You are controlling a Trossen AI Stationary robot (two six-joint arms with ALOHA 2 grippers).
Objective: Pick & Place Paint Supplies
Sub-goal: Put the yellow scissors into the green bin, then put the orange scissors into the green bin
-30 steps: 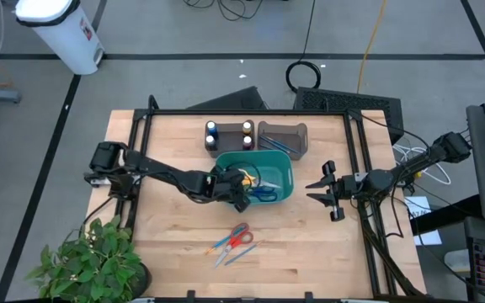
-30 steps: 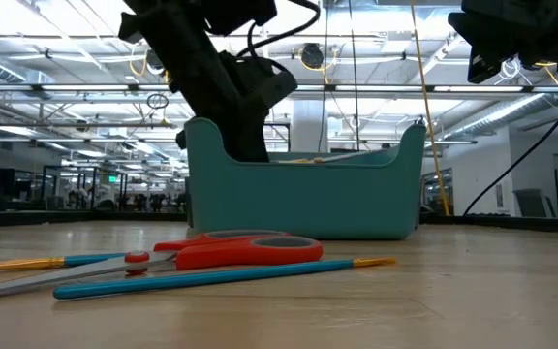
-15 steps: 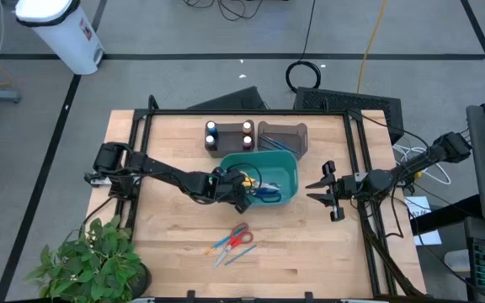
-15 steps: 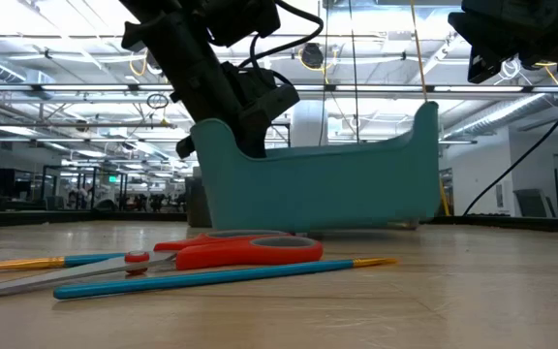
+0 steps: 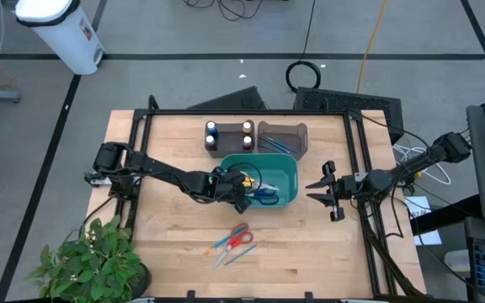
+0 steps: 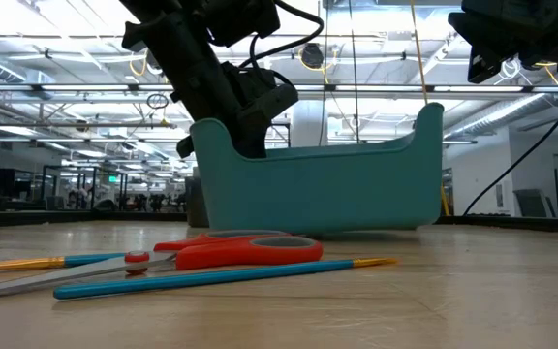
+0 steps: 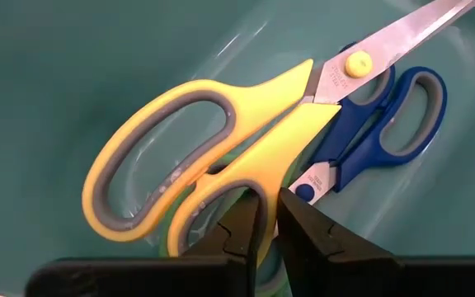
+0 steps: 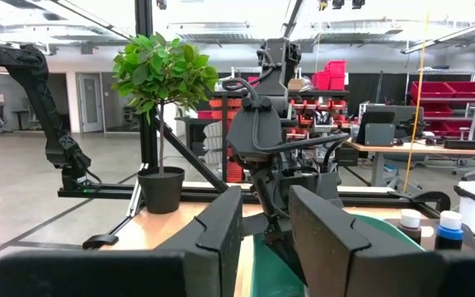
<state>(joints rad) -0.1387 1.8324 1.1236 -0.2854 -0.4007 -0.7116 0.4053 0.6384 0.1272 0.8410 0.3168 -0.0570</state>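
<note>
My left gripper (image 5: pixel 241 190) reaches down into the teal bin (image 5: pixel 286 167) and is shut on yellow scissors (image 7: pixel 221 140), which lie over blue scissors (image 7: pixel 386 124). My right gripper (image 5: pixel 330 192) hangs open in the air to the right of the bin, holding nothing. Four paint bottles (image 5: pixel 228 133) stand in a dark holder behind the bin. Blue brushes lie in a dark tray (image 5: pixel 281 141) beside them. Nearer the front edge, thin brushes (image 6: pixel 211 276) lie flat on the table with red scissors (image 6: pixel 235 252). My left gripper pinches the rim of the yellow scissors' smaller handle loop (image 7: pixel 264 198) between its two fingertips (image 7: pixel 303 227). The fingers slant down into the bin from the table's left. The scissors lie inside the bin, resting on the blue scissors.
A potted plant (image 5: pixel 87 261) stands at the near left corner. A black frame (image 5: pixel 242 112) runs around the table top. Bare wood lies between the bin and the red scissors (image 5: pixel 239 236).
The teal bin has slid a little toward the table's right edge with my left gripper inside it. In the low view its right end now stands higher than a second ago.
</note>
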